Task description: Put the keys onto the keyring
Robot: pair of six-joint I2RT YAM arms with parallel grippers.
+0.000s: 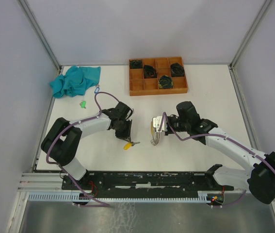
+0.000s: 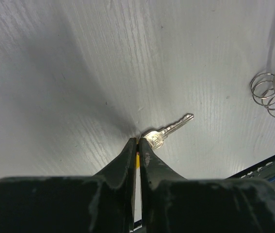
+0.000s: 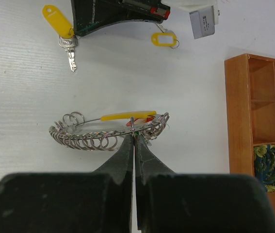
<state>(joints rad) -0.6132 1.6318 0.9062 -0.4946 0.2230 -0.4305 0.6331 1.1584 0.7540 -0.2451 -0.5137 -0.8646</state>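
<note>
Left claw: the left claw (image 2: 137, 141) is pinching shut on the oval tag of the yellow-tagged key (image 2: 169, 128), and only a thin yellow sliver is showing between the two dark fingers.
Key look: it is showing as a tiny, bright silver key with a rounded head and a short notched blade, which is sticking out past the fingertips to the right in the left wrist view.
Key place: it is hanging at the tip of the left claw, low over the white tabletop (image 1: 200, 97) and near the front edge. I cannot tell whether the blade is touching the surface.
Right claw: the right claw (image 3: 134, 133) is clamping shut on the thin wire of the keyring (image 3: 86, 141).
Keyring look: it is showing as a wire loop crowded with many small silver split rings, with a flat yellow tag (image 3: 127, 115) lying across its top.
Gap: the key and the keyring are sitting apart, facing each other across bare tabletop.
Loose tag: a second yellow tag (image 3: 164, 39) with its own small ring is lying on the tabletop beside the left claw.
Green-tagged key: the green-tagged key (image 1: 83, 104) is lying near the teal cloth (image 1: 75, 80) at the far left.
Wooden tray: the wooden tray (image 1: 136, 87) is sitting at the far side, holding black coiled bundles (image 1: 165, 81) in some compartments.
</note>
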